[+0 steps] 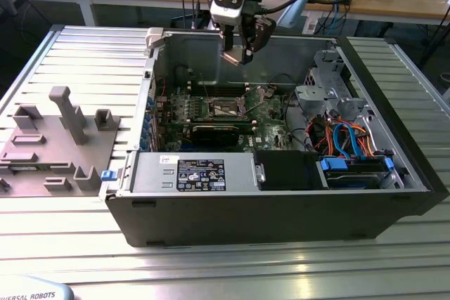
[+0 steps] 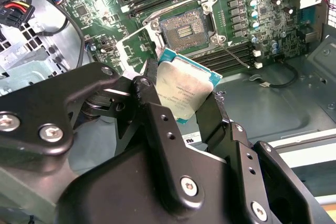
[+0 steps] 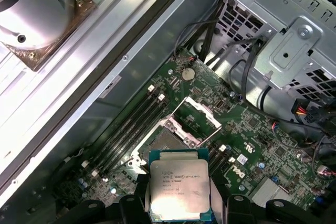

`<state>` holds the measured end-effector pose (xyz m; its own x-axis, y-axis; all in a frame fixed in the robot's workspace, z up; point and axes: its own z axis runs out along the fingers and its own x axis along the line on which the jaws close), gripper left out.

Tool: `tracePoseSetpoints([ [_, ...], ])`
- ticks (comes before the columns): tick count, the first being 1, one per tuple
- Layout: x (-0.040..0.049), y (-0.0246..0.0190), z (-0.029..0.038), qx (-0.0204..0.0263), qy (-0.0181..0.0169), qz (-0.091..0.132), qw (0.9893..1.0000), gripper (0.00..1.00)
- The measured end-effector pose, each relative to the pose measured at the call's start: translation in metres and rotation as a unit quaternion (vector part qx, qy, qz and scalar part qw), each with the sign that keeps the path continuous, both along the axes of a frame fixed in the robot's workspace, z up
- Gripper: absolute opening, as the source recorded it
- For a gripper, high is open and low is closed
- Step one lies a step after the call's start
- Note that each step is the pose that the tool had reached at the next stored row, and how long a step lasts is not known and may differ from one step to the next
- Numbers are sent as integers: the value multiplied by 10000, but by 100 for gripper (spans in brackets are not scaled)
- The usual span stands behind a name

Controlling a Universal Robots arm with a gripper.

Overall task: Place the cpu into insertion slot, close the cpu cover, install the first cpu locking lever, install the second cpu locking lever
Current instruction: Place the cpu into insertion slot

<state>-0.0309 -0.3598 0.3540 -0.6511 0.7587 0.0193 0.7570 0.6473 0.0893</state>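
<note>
i had the gripper (image 1: pixel 239 56) hanging over the open computer case (image 1: pixel 281 209), which lay on its side on the slatted metal table (image 1: pixel 211 265). in the exterior view the gripper sat high above the green motherboard (image 1: pixel 211 114), close to the case's far wall. a grey fixture tray (image 1: pixel 49 145) lay on the table at the exterior view's left, just beside the case.

the black fingers (image 2: pixel 157 124) were clenched on the cpu (image 2: pixel 186 90), pinching it by 2 opposite edges. the chip was tilted, its silver-grey top facing the camera in the second wrist view, with a teal edge showing round the metal lid. in the first wrist view the cpu (image 3: pixel 178 190) showed face-on between the fingers, with the board well below it.

the insertion slot (image 2: pixel 185 30) was bare, its dark contact field open inside the shiny rim. the cpu was up in the air and apart from the slot, not seated. in the first wrist view the slot (image 3: pixel 160 142) lay just past the chip's far edge, and the cpu cover (image 3: pixel 195 115) stood swung up beside it, its square window plain to see. a thin wire lever (image 2: pixel 233 56) stuck out sideways from one corner of the slot, unlatched.

long black memory slots (image 3: pixel 131 124) ran along both sides of the slot. a perforated metal drive cage (image 3: pixel 294 40) sat at one end of the case, with dark cables trailing near it.
</note>
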Motion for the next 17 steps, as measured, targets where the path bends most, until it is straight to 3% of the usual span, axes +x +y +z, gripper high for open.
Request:
tracePoseSetpoints([
  [17, 0, 0, -1, 0, 0, -140, 9999, 54],
])
